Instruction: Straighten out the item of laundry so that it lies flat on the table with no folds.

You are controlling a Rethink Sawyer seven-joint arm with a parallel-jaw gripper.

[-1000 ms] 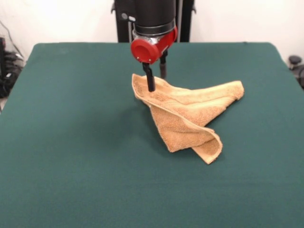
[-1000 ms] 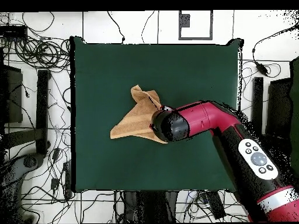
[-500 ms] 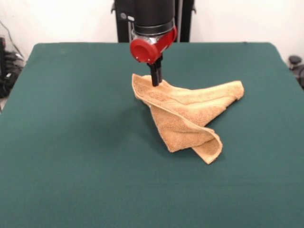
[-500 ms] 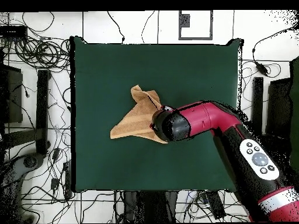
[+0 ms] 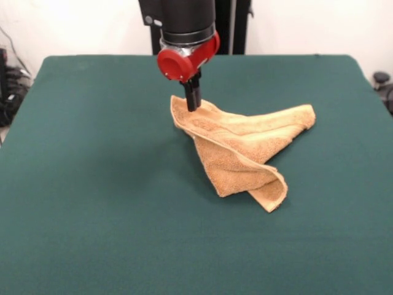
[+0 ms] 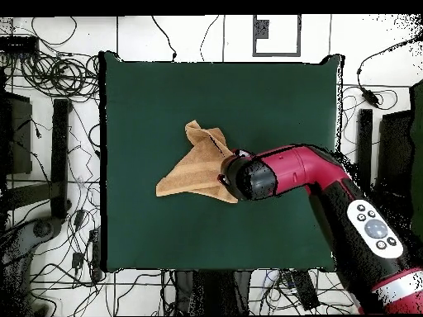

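The item of laundry [image 5: 242, 147], a tan-orange terry towel, lies crumpled in overlapping folds near the middle of the table [image 5: 92, 184]. One flap doubles over toward the front at the right. My gripper [image 5: 193, 106] hovers above the towel's far left corner. Its fingers are shut together. In the overhead view the towel [image 6: 192, 172] spreads left of the arm's red and black wrist [image 6: 248, 178], which hides the gripper.
Dark green cloth extends widely on every side of the towel. The table's edges [image 6: 103, 165] lie far from it. Cables and stands cover the floor [image 6: 49, 99] around the table in the overhead view.
The fingers stood apart above the towel's corner a second ago and have closed. The wrist has since shifted slightly left in the front view. The towel's shape is unchanged.
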